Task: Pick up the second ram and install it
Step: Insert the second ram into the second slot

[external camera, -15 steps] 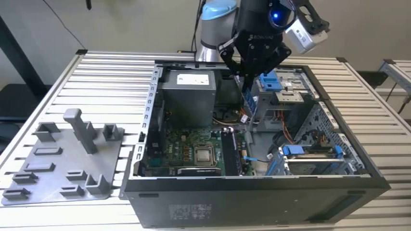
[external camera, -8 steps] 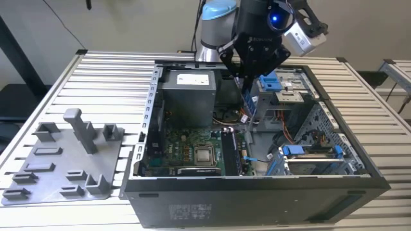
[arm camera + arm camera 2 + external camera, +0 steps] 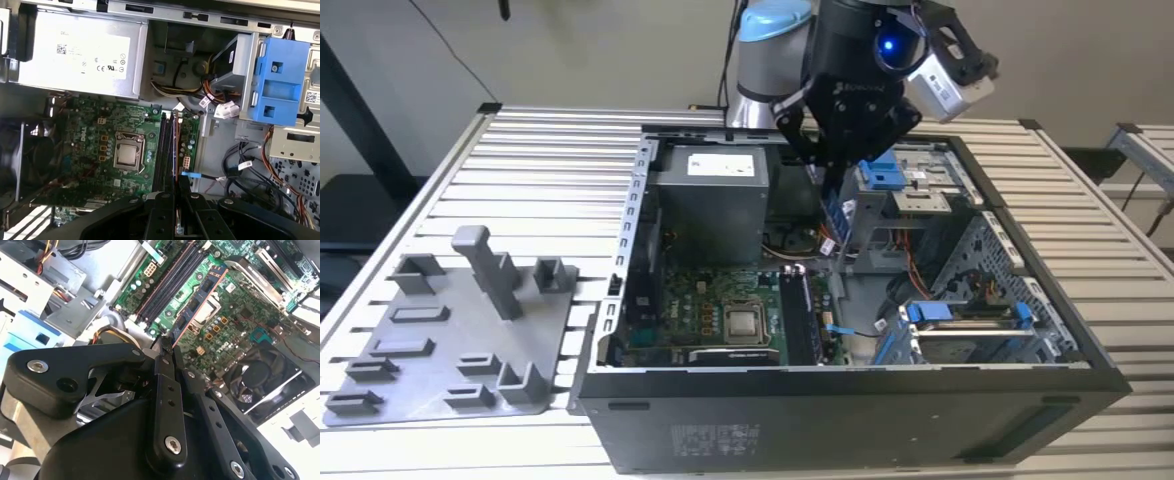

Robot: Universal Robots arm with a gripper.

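On the exterior view's left, a grey fixture plate (image 3: 434,340) lies on the slatted table (image 3: 547,150), at about nine o'clock from the open computer case (image 3: 854,420). Inside the case, the grey power-supply box (image 3: 707,195) sits at twelve o'clock of the green motherboard (image 3: 707,315). At about one o'clock from the motherboard, the gripper (image 3: 833,178) hangs over the case with its fingers clamped on the second ram (image 3: 838,218), which hangs down from the fingertips between the power-supply box and the metal drive cage (image 3: 921,200), with a blue drive caddy (image 3: 961,312) at about five o'clock from it.
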